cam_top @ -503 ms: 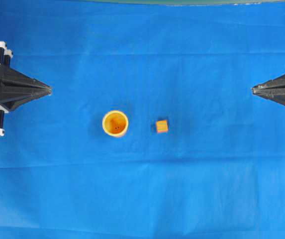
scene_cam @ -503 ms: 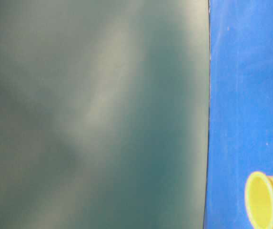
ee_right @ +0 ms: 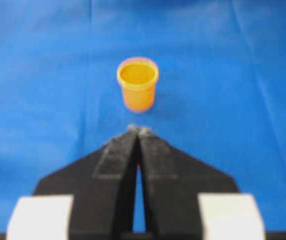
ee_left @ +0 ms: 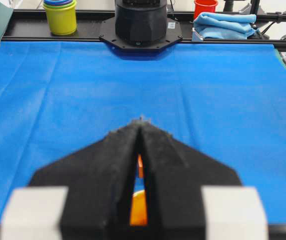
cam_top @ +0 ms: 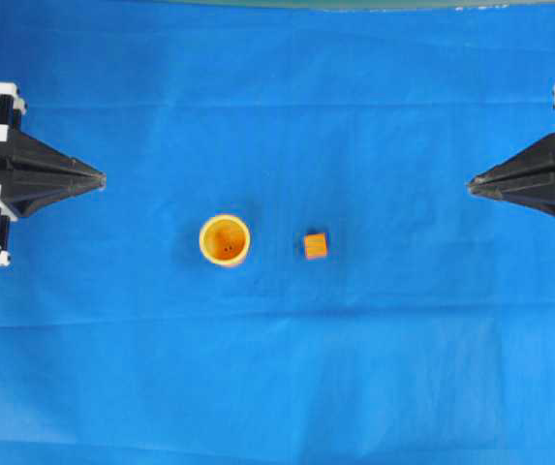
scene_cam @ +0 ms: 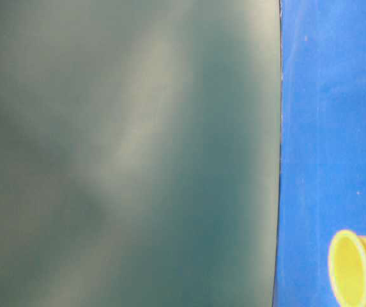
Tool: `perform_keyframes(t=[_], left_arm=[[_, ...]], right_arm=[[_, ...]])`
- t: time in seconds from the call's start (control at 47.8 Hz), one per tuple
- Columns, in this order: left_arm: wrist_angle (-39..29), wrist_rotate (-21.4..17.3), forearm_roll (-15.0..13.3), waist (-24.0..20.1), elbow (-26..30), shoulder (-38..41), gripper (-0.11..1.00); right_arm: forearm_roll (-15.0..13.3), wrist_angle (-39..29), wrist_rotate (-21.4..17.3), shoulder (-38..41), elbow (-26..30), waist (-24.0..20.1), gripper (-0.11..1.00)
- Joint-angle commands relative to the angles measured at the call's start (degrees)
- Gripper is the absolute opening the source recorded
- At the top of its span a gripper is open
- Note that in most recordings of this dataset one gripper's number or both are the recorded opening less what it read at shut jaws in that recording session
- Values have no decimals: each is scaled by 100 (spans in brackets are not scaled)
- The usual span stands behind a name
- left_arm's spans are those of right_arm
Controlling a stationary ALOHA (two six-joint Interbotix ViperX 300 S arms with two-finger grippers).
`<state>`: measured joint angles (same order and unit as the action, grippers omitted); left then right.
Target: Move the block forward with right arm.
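Two closed fingers meet at the tip of our right gripper [cam_top: 473, 184], at the right edge of the overhead frame, holding nothing and touching nothing. We judge the reach has barely begun: we should open wide, come in low and square over the block [cam_top: 316, 245], just right of the cup [cam_top: 225, 239] at centre. The left gripper [cam_top: 101, 180] sits closed too.

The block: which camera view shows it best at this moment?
The overhead view: the block lies whole and unobstructed on the blue cloth, right of the cup. The left wrist view shows only an orange sliver between closed jaws. The table-level view catches just an edge at its right border. The right wrist view does not show it.
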<state>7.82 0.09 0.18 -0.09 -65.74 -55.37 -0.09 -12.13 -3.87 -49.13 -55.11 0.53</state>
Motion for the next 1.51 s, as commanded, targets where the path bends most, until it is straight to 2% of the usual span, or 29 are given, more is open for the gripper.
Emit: perform_keyframes(t=[0.0, 0.419, 0.482, 0.628, 0.691, 0.963, 1.257, 1.487], left_arm=[[18, 0, 18, 0, 158, 44, 0], [18, 0, 26, -9, 167, 44, 0], [18, 0, 18, -9, 167, 44, 0], [18, 0, 26, -9, 158, 44, 0], [18, 0, 18, 0, 167, 44, 0], [18, 0, 18, 0, 158, 44, 0], [0, -26, 18, -9, 158, 44, 0], [0, -79, 18, -9, 167, 44, 0]], right_arm=[[18, -185, -105, 123, 378, 114, 0], [9, -220, -519, 738, 817, 246, 2], [9, -220, -571, 888, 896, 246, 12], [9, -237, -694, 1345, 1090, 246, 51], [9, -246, -703, 1556, 1187, 246, 59], [-44, -492, -615, 2610, 1758, 246, 58], [-422, -1617, -606, 3753, 2689, 246, 64], [-501, -1995, -598, 4386, 3094, 246, 64]])
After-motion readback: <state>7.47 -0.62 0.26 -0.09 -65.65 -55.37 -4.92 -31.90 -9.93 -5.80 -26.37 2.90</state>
